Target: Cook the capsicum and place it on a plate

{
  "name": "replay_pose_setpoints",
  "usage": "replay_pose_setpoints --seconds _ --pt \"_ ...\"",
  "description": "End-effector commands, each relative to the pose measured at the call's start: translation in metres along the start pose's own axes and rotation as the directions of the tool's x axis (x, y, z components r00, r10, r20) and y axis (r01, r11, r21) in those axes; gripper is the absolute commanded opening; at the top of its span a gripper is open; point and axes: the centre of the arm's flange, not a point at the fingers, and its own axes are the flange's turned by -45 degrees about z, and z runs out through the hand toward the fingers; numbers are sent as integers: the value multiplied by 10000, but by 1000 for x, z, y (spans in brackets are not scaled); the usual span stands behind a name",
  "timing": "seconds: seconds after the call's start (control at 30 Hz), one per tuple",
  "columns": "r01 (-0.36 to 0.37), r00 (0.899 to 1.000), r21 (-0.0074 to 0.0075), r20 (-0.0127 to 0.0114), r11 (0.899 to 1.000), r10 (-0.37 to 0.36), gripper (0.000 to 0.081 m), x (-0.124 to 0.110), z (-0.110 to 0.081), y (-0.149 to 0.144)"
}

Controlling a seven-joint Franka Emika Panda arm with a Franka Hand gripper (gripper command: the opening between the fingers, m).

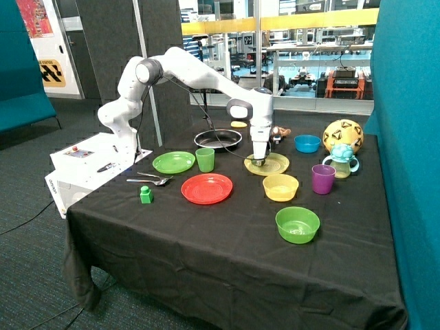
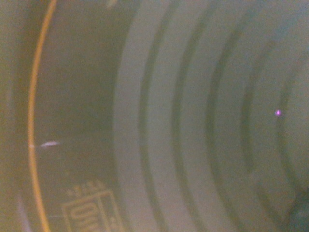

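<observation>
Hovering jaws on yellow plate [image 1: 275,165], state unclear, green plate [image 1: 173,162] empty, frying pan [image 1: 218,139] empty

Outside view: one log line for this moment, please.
pincer: down at yellow plate | capsicum: small dark thing at its tip, unclear | pan: empty | green plate: empty

A surface [image 1: 227,254] draped in black cloth fills the lower middle of the outside view, over dark grey carpet [image 1: 27,275]. Teal partitions stand at the right edge [image 1: 409,103] and upper left [image 1: 17,62]. A dark grey panel [image 1: 113,48] rises at upper centre-left. Behind it, glass windows [image 1: 309,51] crossed by a yellow band [image 1: 275,22] show a bright workshop. A hazard-striped sign [image 1: 51,72] hangs at upper left.
</observation>
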Motion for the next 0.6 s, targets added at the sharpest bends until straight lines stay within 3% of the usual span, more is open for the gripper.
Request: replay_pose_setpoints --seconds 0.0,0.57 --pt "-101 9999 -1 -17 9999 101 21 2 3 -1" --pt "-67 10000 -1 -17 10000 67 0 -1 7 5"
